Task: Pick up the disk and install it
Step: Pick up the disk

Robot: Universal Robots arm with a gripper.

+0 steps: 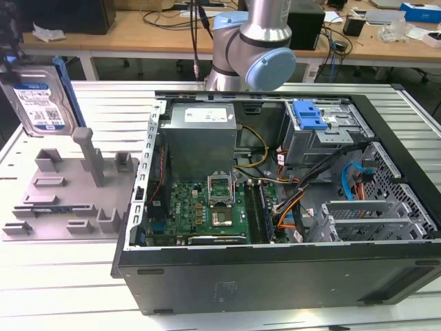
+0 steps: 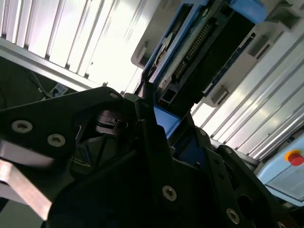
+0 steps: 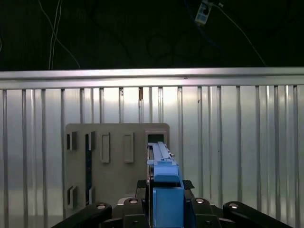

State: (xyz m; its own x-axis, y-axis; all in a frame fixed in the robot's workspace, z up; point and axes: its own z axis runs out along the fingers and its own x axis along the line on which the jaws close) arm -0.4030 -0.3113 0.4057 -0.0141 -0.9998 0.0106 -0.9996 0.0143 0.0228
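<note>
— Fingers (image 2: 149,137) clenched on blue carrier rail (image 3: 166,183); my gripper (image 3: 165,206) grasps the disk (image 1: 38,103) edge-on.
— Where does it sit?
— Aloft, upright, at the exterior view's left, over the grey fixture (image 1: 62,193), near its tall post (image 1: 86,148). Well apart from the open computer case (image 1: 275,276).
— Handling?
— My judgement: hold is on one thin edge, so the disk could swing. Travel slow and level, no twist; rise clear of that post before going sideways.

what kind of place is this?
Probably a robotics lab or workshop: a robot arm carrying a disk, an open PC case on a slotted aluminium table, and cluttered wooden benches behind.
</note>
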